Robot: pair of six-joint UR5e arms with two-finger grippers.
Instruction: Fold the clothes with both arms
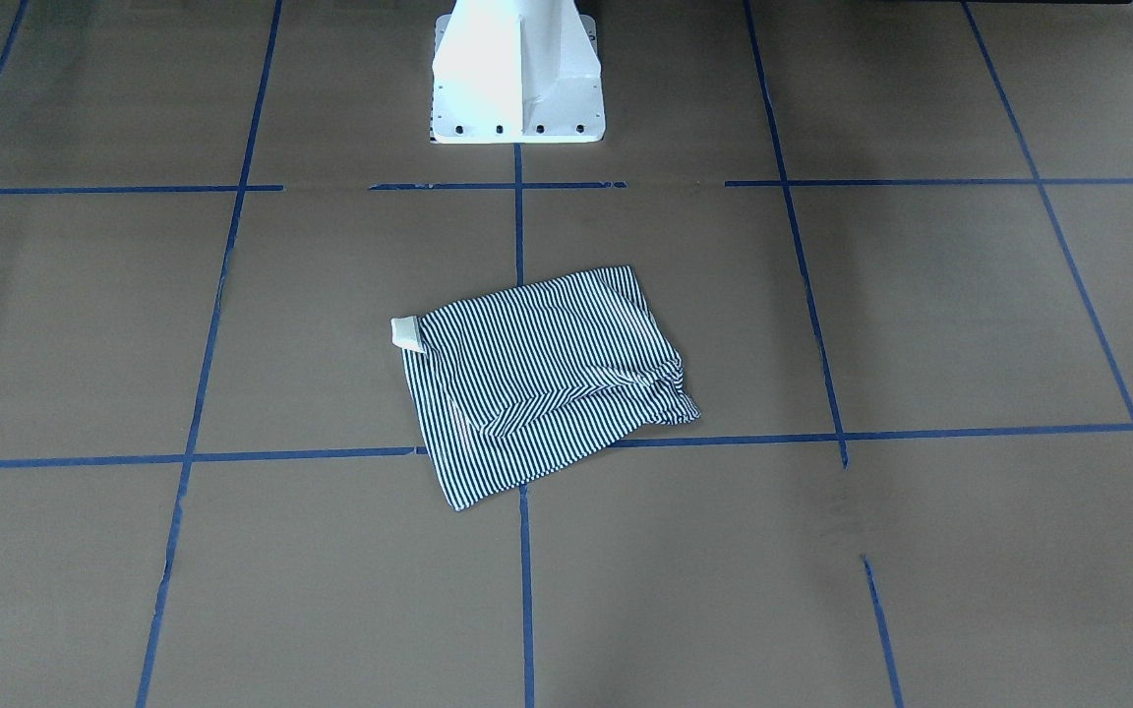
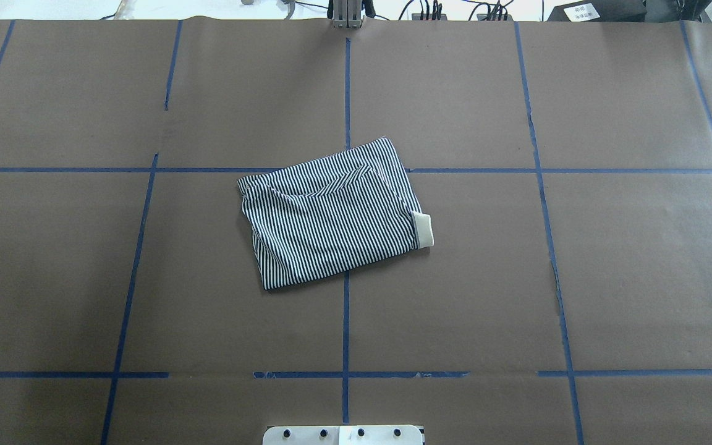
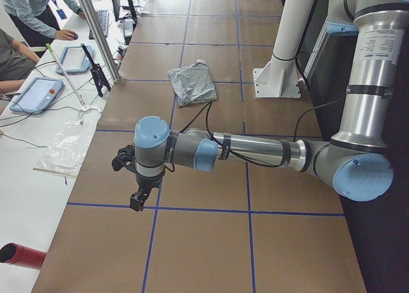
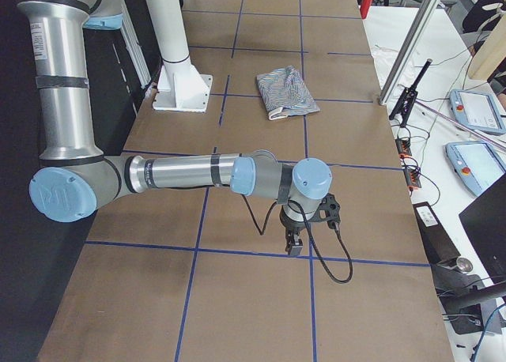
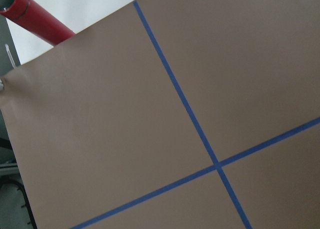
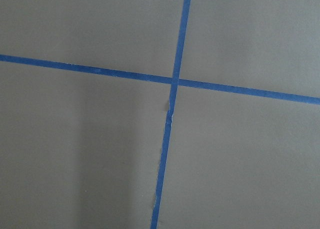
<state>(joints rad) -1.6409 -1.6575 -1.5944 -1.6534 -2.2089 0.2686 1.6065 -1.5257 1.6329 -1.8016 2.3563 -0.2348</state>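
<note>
The striped shirt (image 1: 542, 379) lies folded into a compact rectangle near the table's middle, also seen from above (image 2: 331, 219) and from both ends (image 3: 193, 83) (image 4: 286, 92). A white collar bit (image 2: 423, 230) sticks out at one side. My left gripper (image 3: 137, 200) hangs high over bare brown paper at the table's left end, far from the shirt. At the opposite end my right gripper (image 4: 294, 247) hangs the same way. Neither shows in the overhead or front view, but both are open. Both wrist views hold mostly paper and blue tape.
The white pedestal base (image 1: 517, 74) stands behind the shirt. A red tube (image 3: 22, 254) lies off the table's corner near my left gripper. A side bench carries tablets (image 3: 35, 93), cables and a plastic bag, with people seated there. An aluminium post (image 4: 415, 42) stands at the table's edge.
</note>
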